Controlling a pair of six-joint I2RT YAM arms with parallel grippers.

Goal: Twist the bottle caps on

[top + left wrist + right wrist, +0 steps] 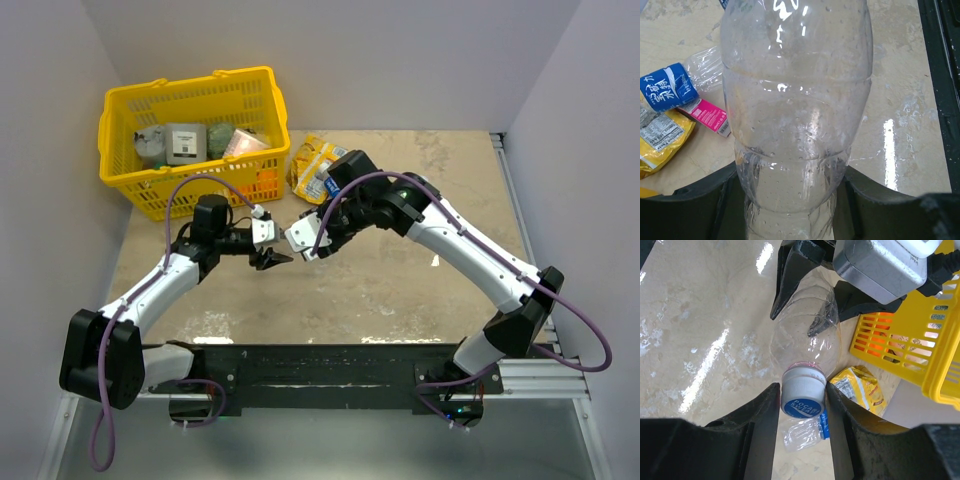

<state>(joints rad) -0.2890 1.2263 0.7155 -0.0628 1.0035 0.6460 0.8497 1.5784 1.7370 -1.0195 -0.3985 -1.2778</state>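
A clear bottle [797, 110] with no label showing is held off the table between my two grippers. My left gripper [795, 215] is shut on its lower body, one finger on each side; the top view shows this gripper [272, 258] too. A whitish cap [802, 395] with a blue printed top sits on the bottle's [807, 335] neck. My right gripper [801, 390] is closing on that cap, fingers on both sides; the top view shows it [300, 240] facing the left one. A second bottle [675, 87] with a dark blue label lies on the table. Other caps are out of view.
A yellow basket [120, 135] with packets and cans stands at the back left. A yellow snack packet [315, 165] lies beside it, with a pink packet [707, 115] near the lying bottle. White walls close in the table on both sides.
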